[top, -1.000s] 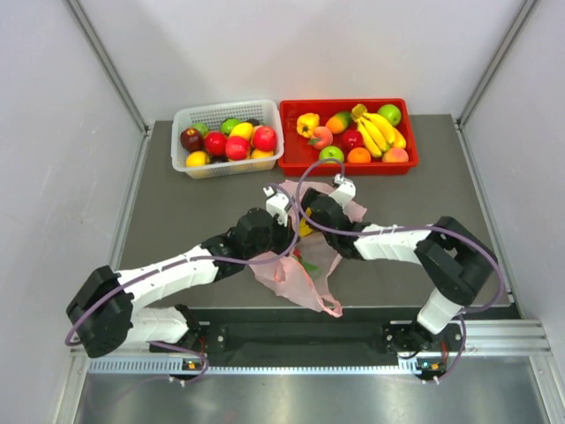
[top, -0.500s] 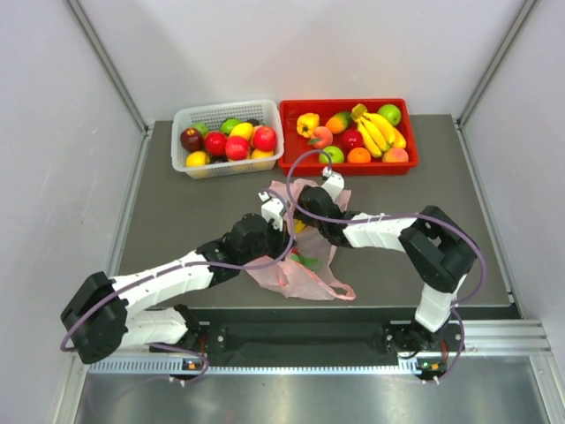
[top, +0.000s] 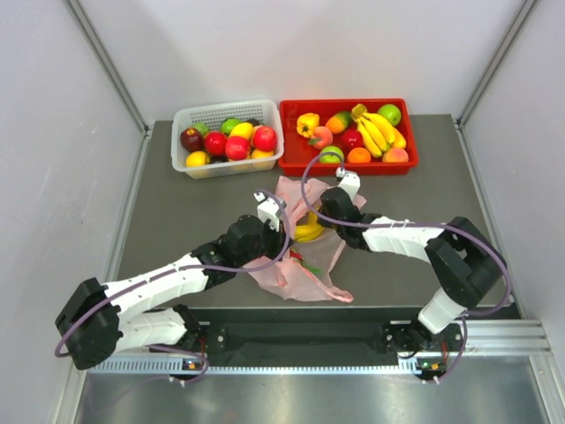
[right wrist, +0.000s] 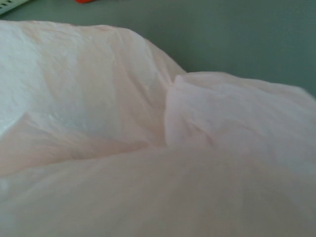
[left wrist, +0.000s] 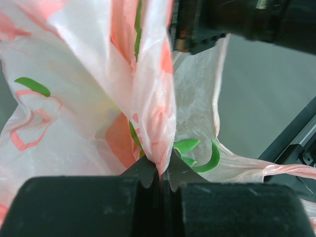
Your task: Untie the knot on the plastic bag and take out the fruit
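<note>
Well, the plastic bag point(top: 305, 269) sags mid-tabletop point(top: 177, 221) toward the near edge, a banana point(top: 309, 232) showing inside. Its film is clenched in the left claw point(left wrist: 162, 174); the right claw point(top: 327, 210) is buried in plastic, state unclear. Tugging hard could rip the thin film, I'd say.

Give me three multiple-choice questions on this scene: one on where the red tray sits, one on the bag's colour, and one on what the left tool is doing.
1. In the top view, relative to the white basket, the red tray stands:
A) to its left
B) to its right
C) nearer the arm bases

2. The plastic bag is:
A) blue
B) black
C) pink

3. The left tool is:
A) shut on the plastic bag
B) open over the basket
C) holding a tray banana

Answers:
1. B, the two stand side by side along the far edge.
2. C, the top view shows pink film.
3. A, the left wrist view shows its jaws pinching a fold of the bag.
</note>
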Available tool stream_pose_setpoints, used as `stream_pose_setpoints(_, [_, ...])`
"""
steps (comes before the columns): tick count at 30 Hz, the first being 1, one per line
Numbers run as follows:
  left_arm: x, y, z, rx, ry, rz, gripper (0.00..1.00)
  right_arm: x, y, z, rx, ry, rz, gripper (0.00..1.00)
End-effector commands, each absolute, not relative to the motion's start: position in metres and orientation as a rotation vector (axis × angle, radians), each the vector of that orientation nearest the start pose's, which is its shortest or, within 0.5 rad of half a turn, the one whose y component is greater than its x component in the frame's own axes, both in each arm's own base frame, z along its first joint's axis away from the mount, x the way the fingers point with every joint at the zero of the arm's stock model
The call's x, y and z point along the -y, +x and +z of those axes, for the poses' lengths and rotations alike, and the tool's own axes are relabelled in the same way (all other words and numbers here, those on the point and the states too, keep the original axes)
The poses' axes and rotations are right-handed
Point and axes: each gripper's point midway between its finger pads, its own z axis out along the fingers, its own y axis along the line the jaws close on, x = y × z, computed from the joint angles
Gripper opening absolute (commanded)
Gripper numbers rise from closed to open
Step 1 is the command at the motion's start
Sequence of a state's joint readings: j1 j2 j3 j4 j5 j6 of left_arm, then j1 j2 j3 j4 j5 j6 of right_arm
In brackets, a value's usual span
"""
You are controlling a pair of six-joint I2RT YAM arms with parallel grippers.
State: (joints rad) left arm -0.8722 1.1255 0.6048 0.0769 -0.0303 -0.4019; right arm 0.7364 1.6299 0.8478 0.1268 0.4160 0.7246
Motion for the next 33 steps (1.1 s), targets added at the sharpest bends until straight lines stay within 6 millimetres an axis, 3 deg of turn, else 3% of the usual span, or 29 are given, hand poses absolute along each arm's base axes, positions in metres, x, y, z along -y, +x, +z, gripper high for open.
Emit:
stream_pose_setpoints(1, [0.277, 0.223, 0.144, -2.039, 0.458, -0.745, 0.00, -0.227, 0.341, 0.080, -2.182, 0.161, 0.298, 0.02])
stream_pose_setpoints(4, [0.278, 0.223, 0.146, -2.035, 0.455, -0.748, 0.00, -0.224, 0.336, 0.092, -2.174, 0.139, 0.347, 0.01])
stream_pose_setpoints(9, [0.281, 0.223, 0.145, -2.043, 0.456, -0.764, 0.00, -0.226, 0.335, 0.101, -2.174, 0.115, 0.402, 0.07])
stream_pose_setpoints(11, [0.283, 0.222, 0.144, -2.047, 0.459, -0.776, 0.00, -0.230, 0.334, 0.100, -2.191, 0.099, 0.421, 0.28])
stream_pose_setpoints(14, [0.286, 0.221, 0.144, -2.050, 0.462, -0.788, 0.00, -0.232, 0.336, 0.096, -2.212, 0.085, 0.405, 0.49])
stream_pose_setpoints(17, [0.287, 0.221, 0.145, -2.049, 0.465, -0.794, 0.00, -0.225, 0.337, 0.090, -2.234, 0.081, 0.334, 0.61])
stream_pose_setpoints(21, [0.289, 0.222, 0.146, -2.043, 0.469, -0.797, 0.00, -0.223, 0.340, 0.080, -2.257, 0.058, 0.289, 0.68])
stream_pose_setpoints(27, [0.294, 0.224, 0.146, -2.045, 0.473, -0.807, 0.00, -0.253, 0.345, 0.049, -2.341, -0.020, 0.385, 0.65])
stream_pose_setpoints(29, [0.294, 0.224, 0.146, -2.043, 0.474, -0.807, 0.00, -0.260, 0.344, 0.040, -2.362, -0.022, 0.415, 0.59])
stream_pose_setpoints(31, [0.293, 0.223, 0.147, -2.041, 0.475, -0.805, 0.00, -0.260, 0.340, 0.036, -2.372, -0.024, 0.428, 0.40])
stream_pose_setpoints(33, [0.291, 0.224, 0.148, -2.038, 0.477, -0.798, 0.00, -0.257, 0.340, 0.045, -2.347, -0.017, 0.440, 0.25])
